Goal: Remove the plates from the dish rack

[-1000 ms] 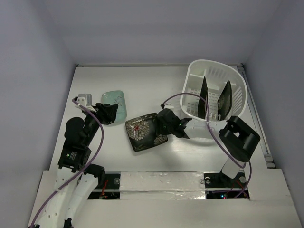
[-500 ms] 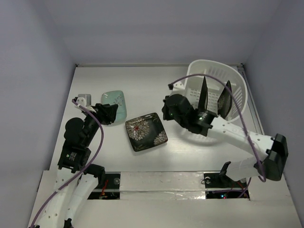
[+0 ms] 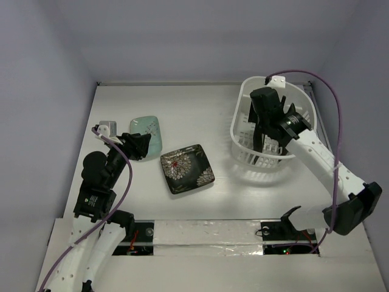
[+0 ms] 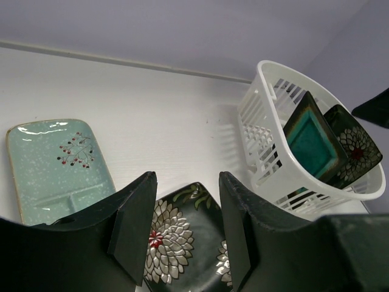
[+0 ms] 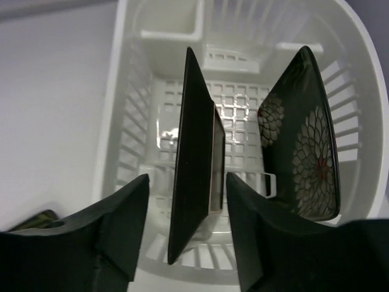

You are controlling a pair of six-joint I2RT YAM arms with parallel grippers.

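The dish rack (image 3: 240, 125) stands at the far right of the table (image 3: 194, 103). Inside it two plates stand on edge side by side with a gap between them: the left standing plate (image 5: 193, 176) near the middle, the right standing plate (image 5: 301, 143) close to the right wall. In the right wrist view the corner compartment (image 5: 170, 24) sits past them. Left of the rack and nearer, the square plate (image 3: 186, 168) lies flat on the table. Further left, slightly behind it and apart, lies the small plate (image 3: 149, 126)

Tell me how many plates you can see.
4. A mint-green plate and a dark flowered plate lie on the table; a teal-faced plate and a second flowered plate stand in the dish rack.
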